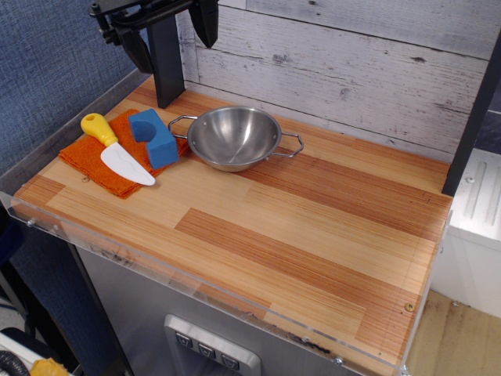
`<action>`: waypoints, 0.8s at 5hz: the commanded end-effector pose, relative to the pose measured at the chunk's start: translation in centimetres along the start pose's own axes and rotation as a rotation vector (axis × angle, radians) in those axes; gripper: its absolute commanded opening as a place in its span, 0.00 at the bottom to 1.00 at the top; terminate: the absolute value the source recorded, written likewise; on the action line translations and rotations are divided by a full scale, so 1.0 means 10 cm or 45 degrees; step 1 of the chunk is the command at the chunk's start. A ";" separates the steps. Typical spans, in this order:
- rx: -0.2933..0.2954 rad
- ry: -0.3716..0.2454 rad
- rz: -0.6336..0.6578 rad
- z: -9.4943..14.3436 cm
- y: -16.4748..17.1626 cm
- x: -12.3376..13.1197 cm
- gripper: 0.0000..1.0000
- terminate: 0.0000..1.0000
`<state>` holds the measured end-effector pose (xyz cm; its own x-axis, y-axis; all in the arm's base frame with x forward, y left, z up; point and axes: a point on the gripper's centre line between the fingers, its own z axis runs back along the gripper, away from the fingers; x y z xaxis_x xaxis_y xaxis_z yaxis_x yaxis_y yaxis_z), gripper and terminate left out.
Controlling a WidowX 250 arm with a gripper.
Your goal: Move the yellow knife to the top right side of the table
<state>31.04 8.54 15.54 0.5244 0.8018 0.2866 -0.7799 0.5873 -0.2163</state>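
Note:
The yellow knife (116, 149) lies on an orange cloth (94, 160) at the table's far left, with its yellow handle toward the back and its white blade toward the front. The wooden table (297, 235) has a clear acrylic rim. My gripper (171, 35) hangs above the back left corner, behind and above the knife. Its two black fingers (207, 23) are spread apart with nothing between them. The top of the gripper is cut off by the frame.
A blue block (153, 137) rests on the cloth right beside the knife. A steel bowl (233, 137) with wire handles stands just right of the block. A black post (166, 74) rises at the back left. A plank wall (352, 70) runs behind the table.

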 end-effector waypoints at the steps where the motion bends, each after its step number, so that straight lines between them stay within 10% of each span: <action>1: 0.000 0.000 0.000 0.00 0.00 0.00 1.00 0.00; 4: 0.080 0.026 0.298 -0.31 0.54 0.85 1.00 0.00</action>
<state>32.26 18.83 12.21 0.3372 0.9246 0.1772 -0.9112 0.3679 -0.1854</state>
